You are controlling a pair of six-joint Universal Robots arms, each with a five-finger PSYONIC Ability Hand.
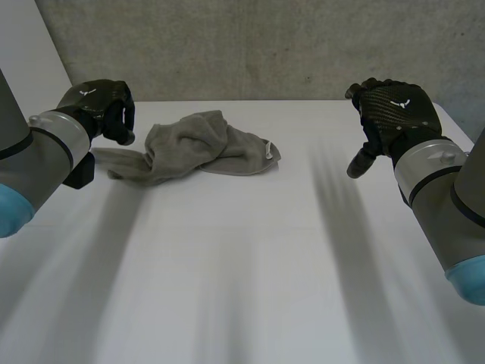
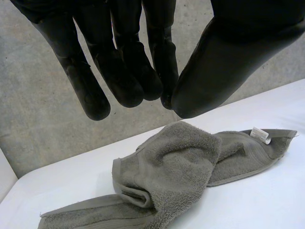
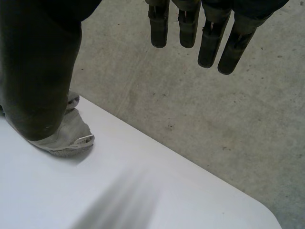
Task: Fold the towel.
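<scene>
Risk 1: the left hand (image 1: 102,102) hovers at the towel's (image 1: 204,148) left end. A pinch taken there would probably catch several bunched layers, so the heap would lift as 1 lump instead of spreading.
Risk 2: no corner shows clearly, and a fold started before flattening would likely come out skewed.
Risk 3: the right hand (image 1: 390,114) is well apart from the cloth, so a long reach could shove it left.
Left hand pose: raised above the table (image 1: 242,265), fingers (image 2: 119,71) relaxed and pointing down, thumb close by, nothing held.
Right hand pose: raised at the far right, fingers straight, thumb (image 3: 38,71) spread, empty.
Towel: grey, crumpled, far left of the table, white label (image 2: 260,135) at its right end.
</scene>
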